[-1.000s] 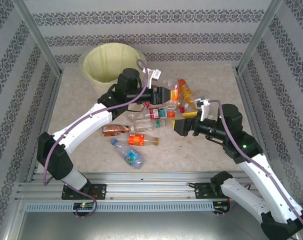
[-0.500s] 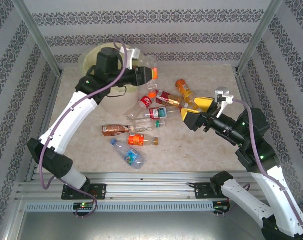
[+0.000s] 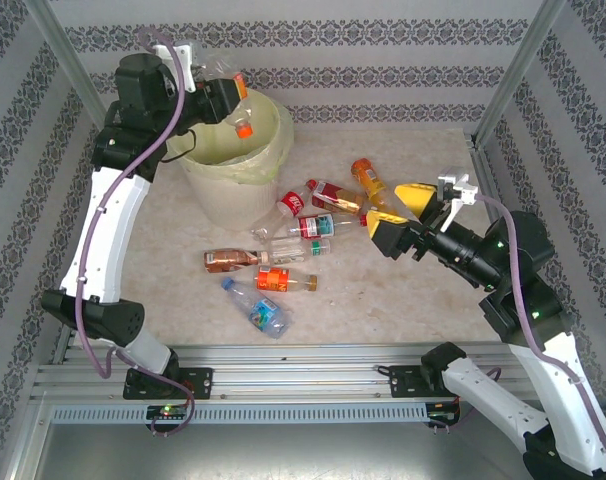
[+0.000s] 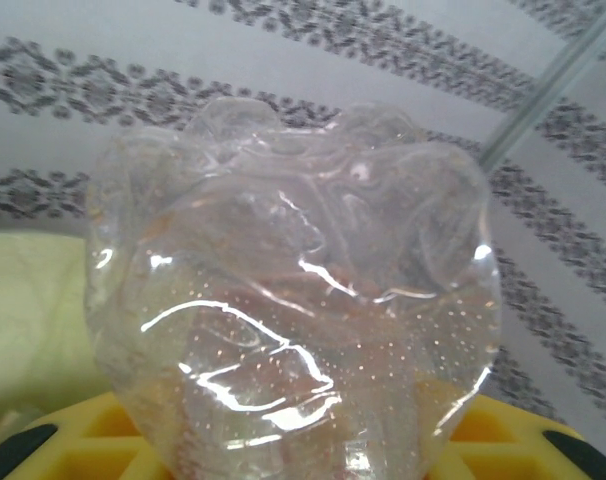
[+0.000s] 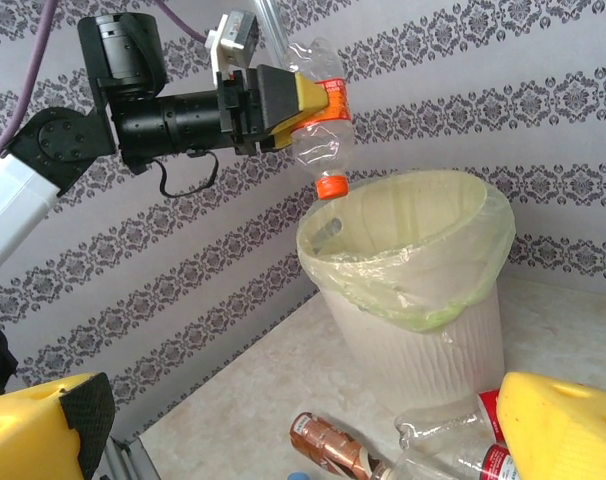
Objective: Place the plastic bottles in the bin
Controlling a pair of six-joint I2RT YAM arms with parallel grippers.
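My left gripper (image 3: 226, 97) is shut on a clear plastic bottle (image 3: 235, 108) with an orange label. It holds the bottle cap-down, and the orange cap (image 5: 331, 186) hangs just above the rim of the cream bin (image 3: 223, 195), lined with a pale yellow bag. In the left wrist view the bottle's base (image 4: 293, 290) sits between my yellow fingers (image 4: 83, 440). Several more bottles lie on the table: an orange one (image 3: 368, 180), a red-labelled one (image 3: 333, 195), a brown one (image 3: 233, 260) and a blue one (image 3: 263, 310). My right gripper (image 3: 401, 213) stands open right of the pile, holding nothing.
The bin (image 5: 433, 340) stands at the back left, against the patterned wall. Metal frame posts (image 3: 503, 80) rise at the back corners. The brown bottle (image 5: 333, 450) and a clear red-labelled one (image 5: 453, 440) lie low between my right fingers (image 5: 563, 420), a little ahead of them.
The left arm has lifted the orange-capped bottle off the pile and swung it up and left over the bin. The right gripper has drawn back to the right and stayed open.
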